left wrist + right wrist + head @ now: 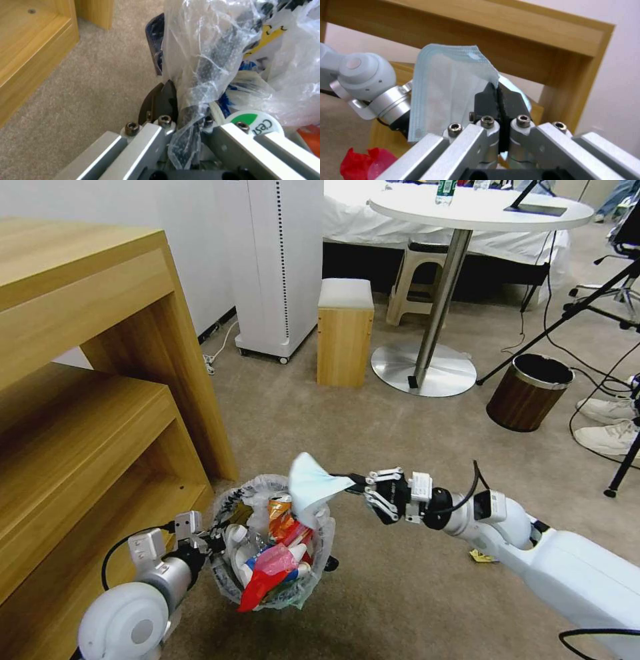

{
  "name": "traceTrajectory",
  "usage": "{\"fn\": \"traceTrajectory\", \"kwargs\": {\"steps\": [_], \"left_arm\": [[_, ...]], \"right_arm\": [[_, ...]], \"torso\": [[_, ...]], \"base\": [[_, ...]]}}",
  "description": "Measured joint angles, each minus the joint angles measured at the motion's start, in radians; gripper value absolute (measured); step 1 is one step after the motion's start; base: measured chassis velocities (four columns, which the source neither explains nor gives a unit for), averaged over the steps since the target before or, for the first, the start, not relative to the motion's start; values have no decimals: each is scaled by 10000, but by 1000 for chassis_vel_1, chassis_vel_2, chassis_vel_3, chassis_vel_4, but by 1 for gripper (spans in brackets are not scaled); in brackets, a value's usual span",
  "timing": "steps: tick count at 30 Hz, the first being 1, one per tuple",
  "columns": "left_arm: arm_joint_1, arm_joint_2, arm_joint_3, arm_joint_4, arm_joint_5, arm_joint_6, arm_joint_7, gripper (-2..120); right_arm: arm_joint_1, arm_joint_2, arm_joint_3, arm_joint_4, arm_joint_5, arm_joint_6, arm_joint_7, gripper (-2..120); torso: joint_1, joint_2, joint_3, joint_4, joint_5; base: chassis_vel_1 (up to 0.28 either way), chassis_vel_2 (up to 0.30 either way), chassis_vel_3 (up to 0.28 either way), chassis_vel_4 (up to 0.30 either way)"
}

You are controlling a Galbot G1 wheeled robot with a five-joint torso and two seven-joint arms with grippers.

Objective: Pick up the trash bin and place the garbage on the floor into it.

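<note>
The trash bin (pixel 225 573), lined with a crinkly white bag, hangs just above the beige floor (pixel 400 600) beside the wooden shelf. My left gripper (pixel 207 537) is shut on its rim; in the left wrist view the dark fingers (pixel 168 96) pinch the bag (pixel 213 50). Inside lie garbage pieces: an orange can (pixel 280 508), a red wrapper (pixel 257 583), white and blue scraps. My right gripper (pixel 353 483) is shut on a pale blue face mask (pixel 310 487) hanging over the bin's far rim; the mask (pixel 446 95) drapes from the closed gripper (pixel 500 92). A yellow wrapper (pixel 481 557) lies under my right arm.
A wooden shelf unit (pixel 87 400) stands close on the left. Ahead are a wooden box stool (pixel 345 333), a round table's base (pixel 424 369), a brown metal-rimmed bin (pixel 529 392), tripod legs and cables, and a person's white shoes (pixel 607 423) at the right.
</note>
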Motion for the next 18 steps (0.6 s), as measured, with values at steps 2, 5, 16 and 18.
{"fn": "traceTrajectory", "kwargs": {"steps": [2,5,16,18], "left_arm": [[20,-4,-2,-77,-5,10,-13,0],[78,-8,-5,-250,-12,28,-37,0],[536,-63,-178,-924,12,67,-52,0],[570,-61,-227,-975,21,66,-51,0]], "right_arm": [[106,56,-196,-85,-14,-5,36,0],[310,201,-722,-328,-70,-8,104,0],[965,849,-2692,-938,-192,-43,214,0],[1035,828,-3031,-901,-159,-89,247,0]], "torso": [[0,0,0,0,-1],[0,0,1,-1,-1],[0,0,1,0,-1],[0,0,1,0,-1]], "base": [[0,0,0,0],[0,0,0,0],[0,0,0,0],[0,0,0,0]]}}
